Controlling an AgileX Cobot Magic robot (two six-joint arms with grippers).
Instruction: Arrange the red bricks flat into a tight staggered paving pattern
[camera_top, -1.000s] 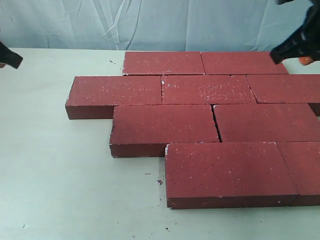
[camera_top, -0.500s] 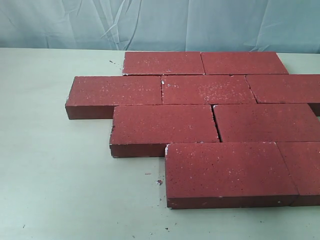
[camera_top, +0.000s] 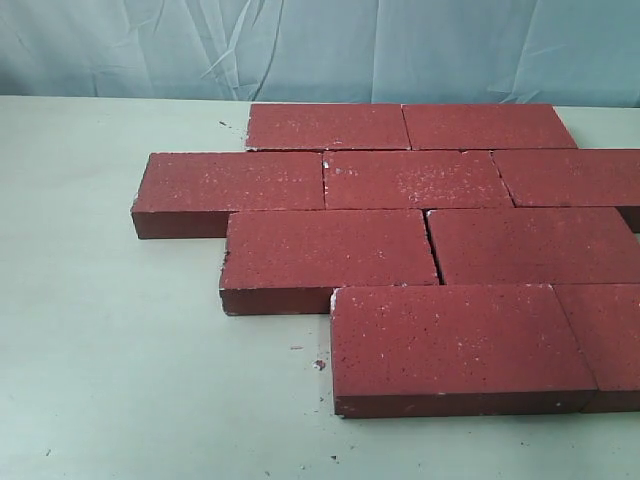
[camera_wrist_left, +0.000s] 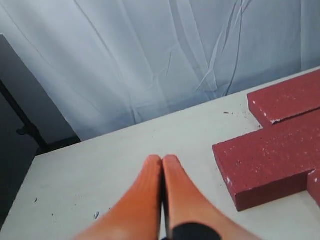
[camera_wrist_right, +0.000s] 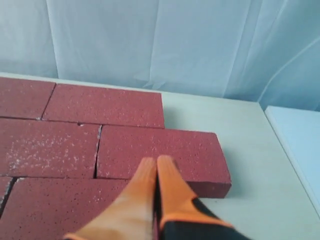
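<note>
Red bricks (camera_top: 330, 245) flat in staggered rows, long axes running side to side, left tool (camera_wrist_left: 162, 160) and right tool (camera_wrist_right: 156, 161) clenched, empty.

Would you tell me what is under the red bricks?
The red bricks lie flat on the pale table, which shows around them. Anything directly beneath them is covered.
</note>
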